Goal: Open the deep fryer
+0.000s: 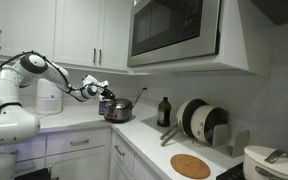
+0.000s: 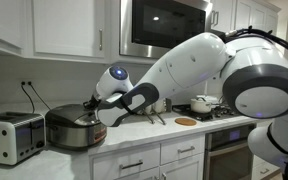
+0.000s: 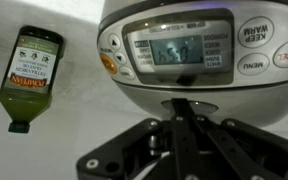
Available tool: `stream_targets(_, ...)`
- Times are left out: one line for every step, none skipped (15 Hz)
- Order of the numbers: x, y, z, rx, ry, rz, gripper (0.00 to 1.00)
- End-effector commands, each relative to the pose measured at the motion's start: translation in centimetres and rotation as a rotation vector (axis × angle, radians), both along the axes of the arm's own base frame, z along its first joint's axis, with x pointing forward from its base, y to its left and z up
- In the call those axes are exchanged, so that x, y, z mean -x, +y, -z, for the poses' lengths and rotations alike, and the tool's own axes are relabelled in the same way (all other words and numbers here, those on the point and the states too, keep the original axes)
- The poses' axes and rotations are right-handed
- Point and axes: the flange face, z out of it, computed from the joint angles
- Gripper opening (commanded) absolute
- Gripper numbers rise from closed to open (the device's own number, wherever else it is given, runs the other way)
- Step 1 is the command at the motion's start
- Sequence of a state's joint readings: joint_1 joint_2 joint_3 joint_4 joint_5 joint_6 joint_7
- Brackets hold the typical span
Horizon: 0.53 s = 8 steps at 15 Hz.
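Stainless-steel deep fryer [image 2: 74,130], round and pot-shaped, on the white surface [image 2: 54,162], just beside a silver toaster [image 2: 9,138]; microwave [image 2: 164,25] mounted higher up nearby. Dark lid [image 2: 72,112] on top. Gripper [image 2: 94,104] at the lid's edge in both exterior views. In the wrist view, its 2 fingers [image 3: 180,115] drawn together, nothing held, close up below the grey control panel [image 3: 174,48]. Contact unclear. 1 green-labelled bottle [image 3: 29,72] on the same surface, apart from the fryer.
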<state>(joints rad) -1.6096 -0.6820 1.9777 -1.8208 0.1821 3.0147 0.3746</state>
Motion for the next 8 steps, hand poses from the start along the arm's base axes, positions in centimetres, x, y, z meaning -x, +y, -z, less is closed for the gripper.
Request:
stream_targets(-1.00, 0.68, -0.06, 0.017, -0.002, -0.009, 0.00)
stream_targets(-1.02, 0.79, -0.12, 0.017, -0.007, -0.016, 0.00)
stream_targets(-1.08, 0.85, -0.18, 0.015, -0.014, -0.018, 0.00)
stream_targets(-1.13, 0.96, -0.35, 0.012, -0.022, -0.022, 0.00)
stream_targets(-1.20, 1.04, -0.54, 0.010, -0.027, -0.024, 0.00)
stream_targets(-1.29, 1.07, -0.66, 0.010, -0.030, -0.024, 0.00)
stream_targets(-1.35, 1.15, -0.80, 0.009, -0.034, -0.025, 0.00)
stream_targets(-1.41, 1.20, -0.90, 0.009, -0.036, -0.027, 0.00)
